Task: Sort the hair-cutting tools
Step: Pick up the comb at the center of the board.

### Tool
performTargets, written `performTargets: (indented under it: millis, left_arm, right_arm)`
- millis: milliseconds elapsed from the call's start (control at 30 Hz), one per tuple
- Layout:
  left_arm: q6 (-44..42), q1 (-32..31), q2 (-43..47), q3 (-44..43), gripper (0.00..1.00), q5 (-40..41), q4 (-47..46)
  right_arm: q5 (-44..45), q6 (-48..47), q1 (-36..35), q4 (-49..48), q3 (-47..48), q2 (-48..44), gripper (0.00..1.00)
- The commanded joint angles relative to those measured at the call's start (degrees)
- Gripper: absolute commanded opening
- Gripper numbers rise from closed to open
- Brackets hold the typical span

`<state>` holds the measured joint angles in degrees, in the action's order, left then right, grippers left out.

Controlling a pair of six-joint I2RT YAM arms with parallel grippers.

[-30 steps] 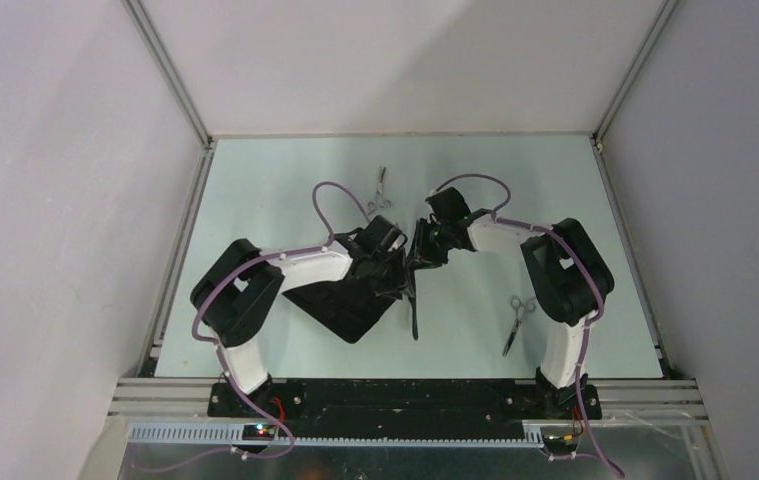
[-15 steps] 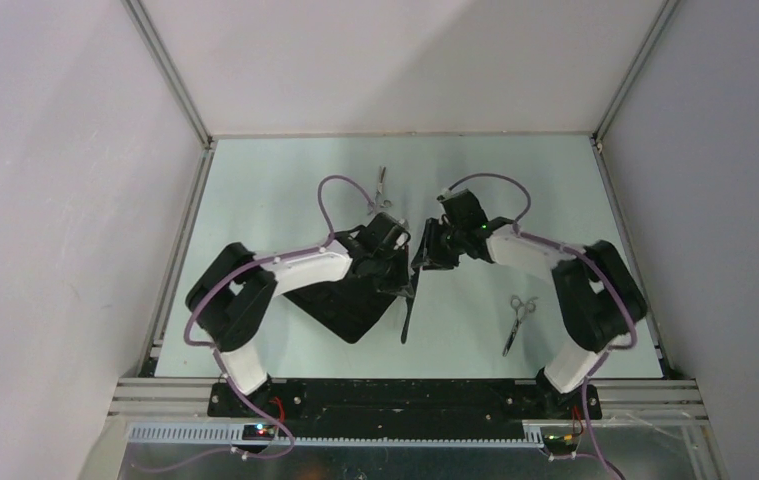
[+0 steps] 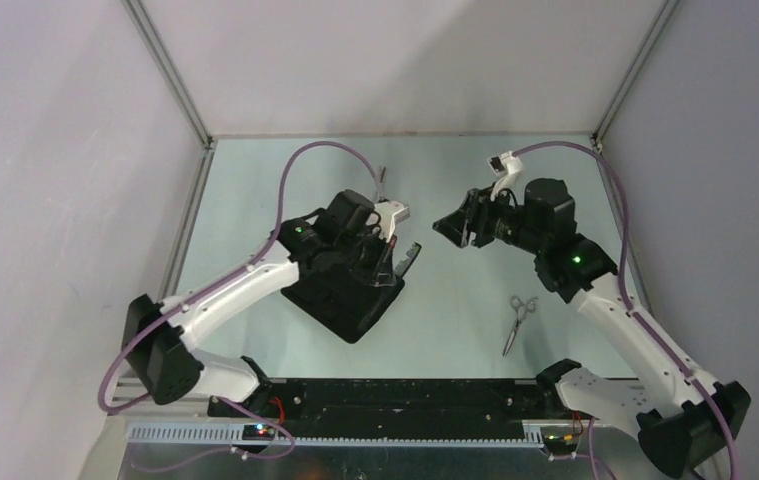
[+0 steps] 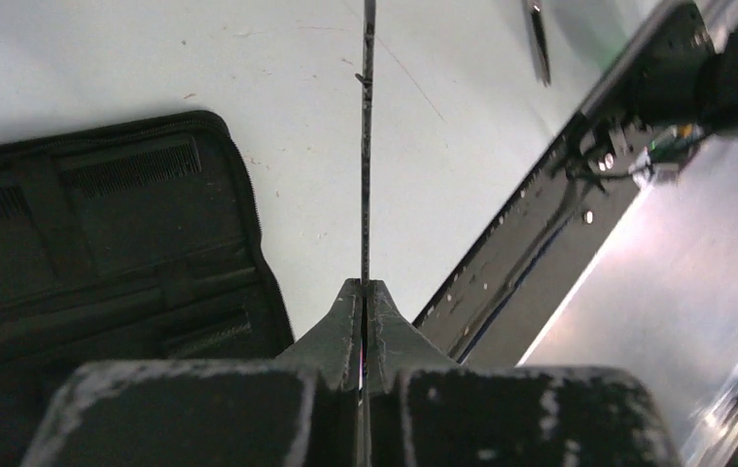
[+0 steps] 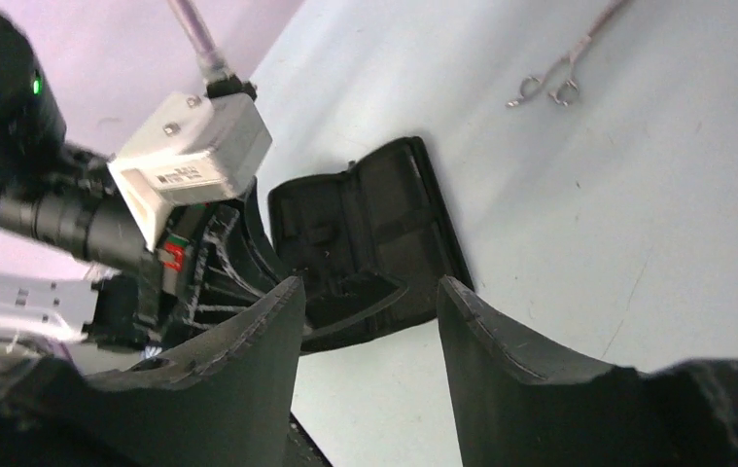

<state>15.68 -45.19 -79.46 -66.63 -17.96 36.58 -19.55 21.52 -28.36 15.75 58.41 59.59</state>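
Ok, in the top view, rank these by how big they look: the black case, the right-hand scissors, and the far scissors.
1. black case
2. right-hand scissors
3. far scissors, but the left arm covers most of it, so this place is unsure.

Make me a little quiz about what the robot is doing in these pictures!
1. True or false: the right hand is holding something.
2. What does the left hand pinch? A a spoon, B a black comb, C a cloth.
3. Fill in: the near scissors lie beside the ___ arm.
Key: 1 false, it is open and empty; 2 B; 3 right.
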Motion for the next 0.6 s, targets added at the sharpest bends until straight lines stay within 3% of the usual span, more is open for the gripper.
performTargets:
  millis: [0,233,333,567]
  left_arm:
    - [-13.94,0.16,5.48,-5.6,0.0,-5.86,8.31]
    - [-23.65,0.18,8.58,-9.81,0.0,-13.14,14.36]
    - [-25.3,0.1,9.39,-10.02,0.0,-15.09,15.7]
    - [-27.63,0.04,10.24,-10.5,0.0,-20.38,16.96]
  right_arm:
    - [-12.04,-12.17,0.83,-0.1,0.82,-3.54,0.56]
    - [-27.13,-22.19,-0.71,2.2,1.84,-3.43,0.57]
    - [-27.09,-27.58,-3.03,6.5,3.33,-1.95,0.58]
    - [-29.86,-30.62,-5.16,7.32,5.92,2.08,0.54]
